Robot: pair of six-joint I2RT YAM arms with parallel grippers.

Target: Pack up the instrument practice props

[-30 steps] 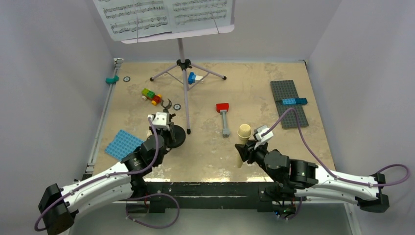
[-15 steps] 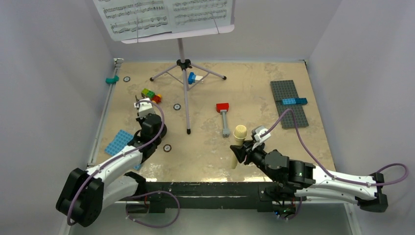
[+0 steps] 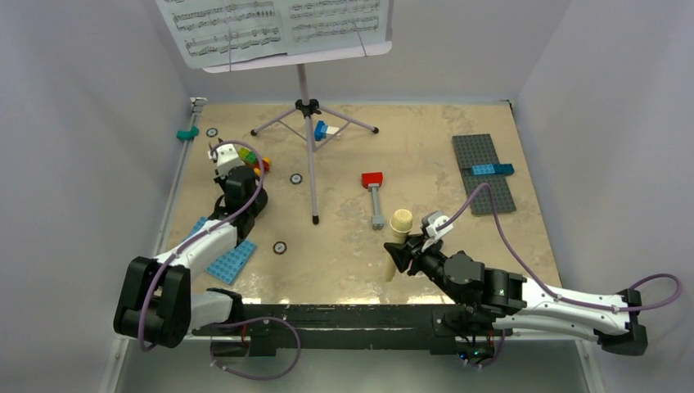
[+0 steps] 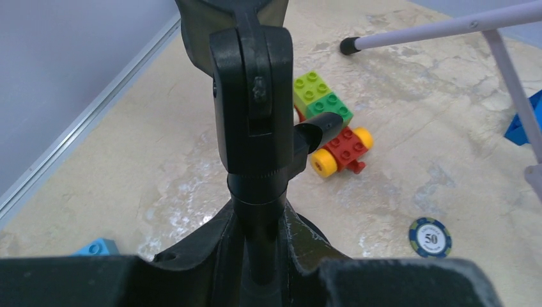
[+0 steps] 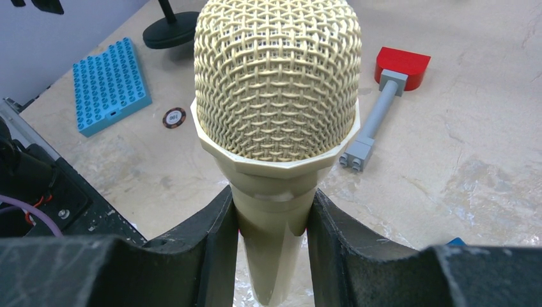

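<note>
The mic [image 3: 401, 223] is clamped in the right gripper [image 5: 273, 220], near the front edge of the table [image 3: 425, 131], a little right of centre. The fingers press on both sides of the handle just under the mesh head. From above, its long axis runs 12 to 6, head toward 12.

The mic stand [image 4: 251, 109] sits between 9 and 10 o'clock from the mic and well apart from it, toward the table's left side. The left gripper [image 4: 257, 224] is closed on its pole, with the clip end sticking out past the fingertips. The right wrist view shows the round base low against the table, but I cannot tell whether it is touching or just lifted.

The music stand [image 3: 308, 108] stands upright at 12 o'clock, at the back centre, with the pages [image 3: 274, 24] on its desk. Neither gripper touches it. It lies between 1 and 2 o'clock from the left gripper and about 11 from the right, so the left arm looks nearer.

Both grippers are full and no box or bag is visible, so each prop probably has to be set down before the tall stand can be reached.

Bricks [image 4: 345, 144] lie just beyond the mic stand's clip. A blue plate [image 3: 232, 262] and a chip [image 3: 280, 247] lie around 6 o'clock from the left gripper.
</note>
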